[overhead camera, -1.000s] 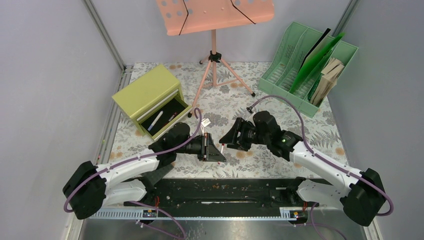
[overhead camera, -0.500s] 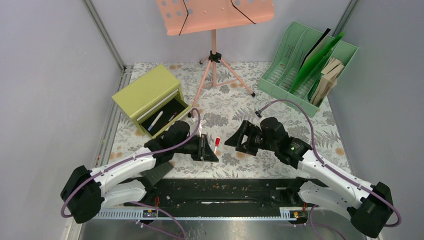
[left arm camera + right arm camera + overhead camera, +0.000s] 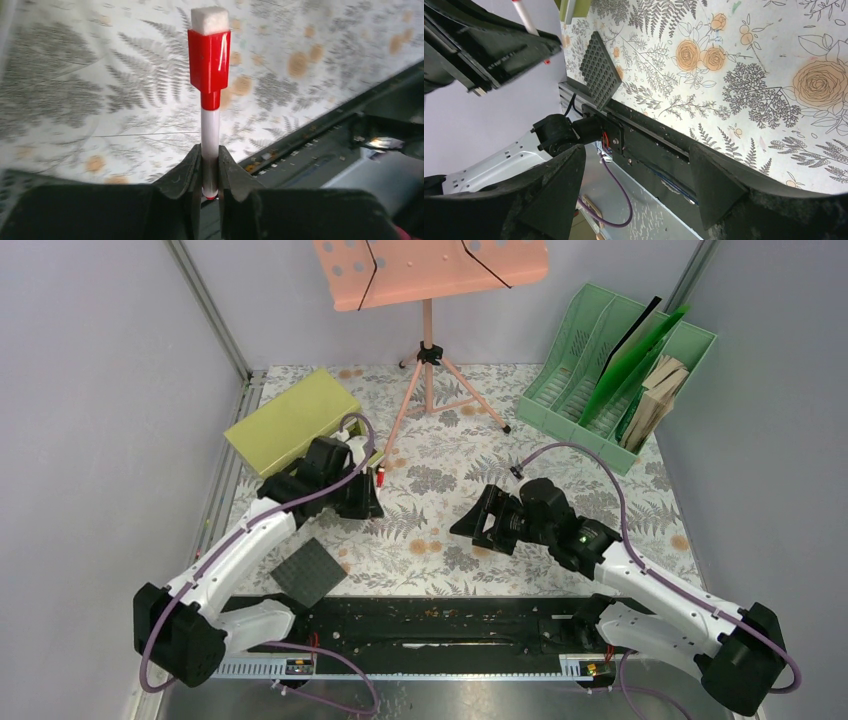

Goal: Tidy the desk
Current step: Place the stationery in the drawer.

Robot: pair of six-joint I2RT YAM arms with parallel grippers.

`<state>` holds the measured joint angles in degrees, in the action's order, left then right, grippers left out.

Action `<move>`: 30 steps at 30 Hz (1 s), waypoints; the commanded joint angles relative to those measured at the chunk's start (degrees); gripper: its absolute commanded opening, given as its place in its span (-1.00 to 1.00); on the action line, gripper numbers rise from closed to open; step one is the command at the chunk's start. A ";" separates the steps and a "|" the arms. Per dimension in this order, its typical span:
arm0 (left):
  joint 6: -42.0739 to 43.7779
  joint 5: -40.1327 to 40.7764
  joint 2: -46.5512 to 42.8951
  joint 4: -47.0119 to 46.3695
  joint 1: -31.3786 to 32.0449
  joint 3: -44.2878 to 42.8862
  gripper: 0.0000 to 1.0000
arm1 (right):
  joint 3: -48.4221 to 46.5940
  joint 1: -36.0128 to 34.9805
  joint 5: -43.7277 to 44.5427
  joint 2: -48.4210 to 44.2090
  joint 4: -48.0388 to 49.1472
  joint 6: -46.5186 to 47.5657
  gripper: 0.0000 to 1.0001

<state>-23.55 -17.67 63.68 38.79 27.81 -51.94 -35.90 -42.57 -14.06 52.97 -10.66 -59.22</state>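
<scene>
The desk is a whitish top printed with ferns and orange flowers. My left gripper is shut on a marker with a white barrel and red cap, and holds it right in front of the olive-yellow drawer cabinet. In the left wrist view the marker stands straight out of the shut gripper above the desk. My right gripper is open and empty over the desk's middle; the right wrist view shows it wide apart. The cabinet's drawer opening is hidden behind my left arm.
A dark grey studded square pad lies near the front left edge, and it also shows in the right wrist view. A pink music stand stands at the back. A green file tray with folders stands back right.
My left gripper has swung left and back from the desk's middle to the drawer cabinet, carrying the marker. The grey pad is now uncovered. The right gripper drew back slightly to the right.
</scene>
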 commanded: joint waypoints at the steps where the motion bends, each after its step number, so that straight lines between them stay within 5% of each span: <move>1: 10.37 12.99 2.88 10.07 -1.55 -6.90 -1.00 | 1.09 -0.49 0.32 -0.54 2.56 -0.09 0.65; 7: 14.68 31.14 7.71 14.45 -3.04 -12.65 -1.00 | 1.44 -0.50 -0.13 -0.54 3.46 -0.90 0.65; 15: 14.69 44.47 15.38 16.86 -3.56 -19.00 -1.00 | 1.61 -0.43 -1.03 0.52 4.05 -1.04 0.64; 30: 15.10 54.53 24.53 20.65 -3.56 -25.79 -0.68 | 2.67 -0.45 -2.82 1.55 6.40 -2.65 0.62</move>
<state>-9.15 32.75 88.05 58.33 24.45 -74.89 -33.12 -42.57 -14.98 53.93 -6.87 -61.04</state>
